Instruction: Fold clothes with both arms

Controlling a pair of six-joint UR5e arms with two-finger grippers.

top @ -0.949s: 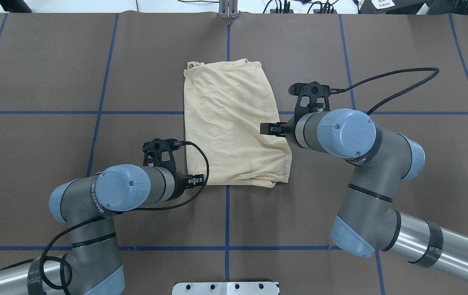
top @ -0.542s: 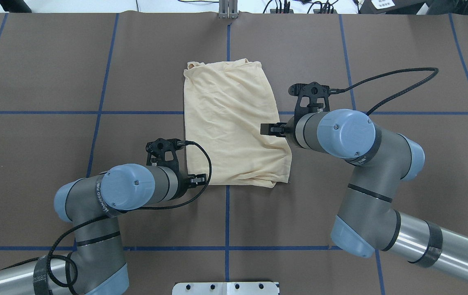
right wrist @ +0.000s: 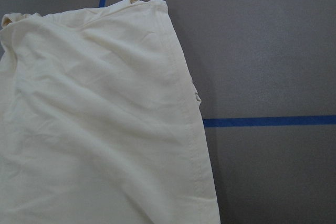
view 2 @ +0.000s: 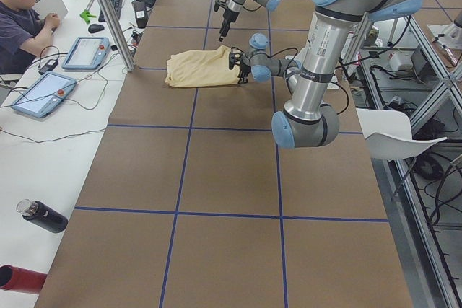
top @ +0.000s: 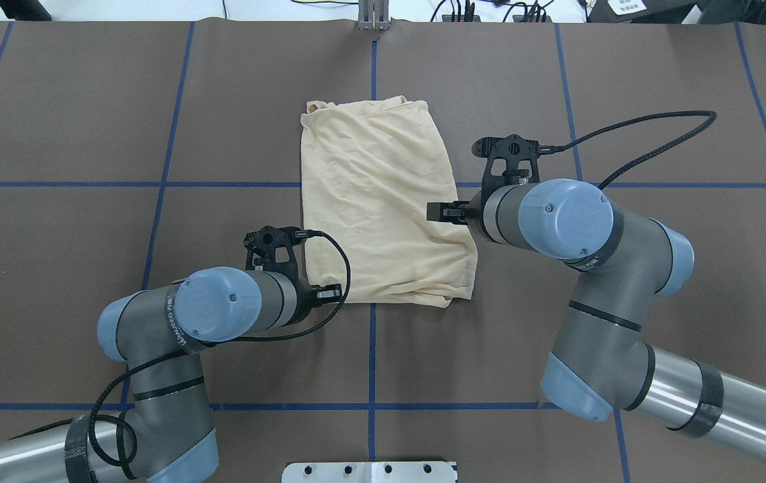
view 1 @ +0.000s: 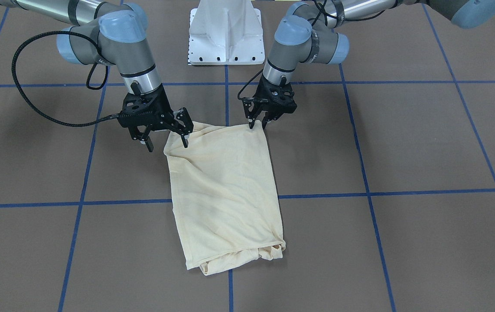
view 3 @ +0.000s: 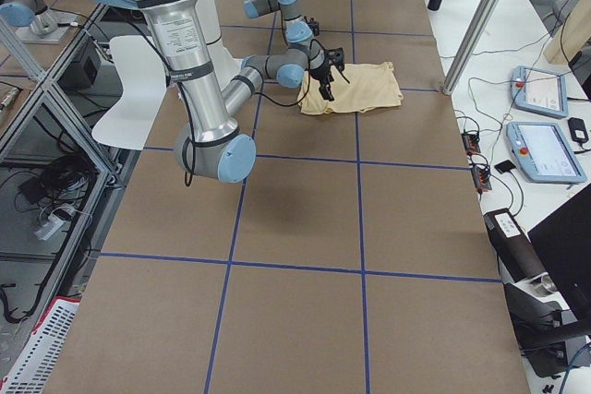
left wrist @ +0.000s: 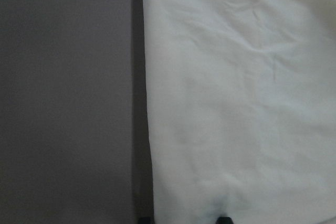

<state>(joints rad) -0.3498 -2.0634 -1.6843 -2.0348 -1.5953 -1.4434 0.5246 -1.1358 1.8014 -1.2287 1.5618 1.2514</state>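
Observation:
The pale cream-yellow shirt (top: pixel 376 201) lies folded into a long rectangle at the table's middle, print hidden; it also shows in the front view (view 1: pixel 226 190). My left gripper (top: pixel 329 293) is open at the shirt's near left corner (view 1: pixel 258 125). In the left wrist view its fingertips (left wrist: pixel 144 220) straddle the shirt's edge (left wrist: pixel 236 103). My right gripper (top: pixel 438 212) is wide open at the shirt's right edge, near its near right corner (view 1: pixel 166 143). The right wrist view shows the shirt's hemmed edge (right wrist: pixel 94 119), and no fingers.
The brown table cover (top: pixel 88 100) has blue tape lines. The white pedestal base (view 1: pixel 226 39) stands at the robot's side. A side table with tablets (view 2: pixel 43 91) and a seated operator (view 2: pixel 22 5) lie beyond the far edge.
My left arm has moved slightly to the right, its gripper still at the shirt's near left corner. The right arm and the shirt have not moved.

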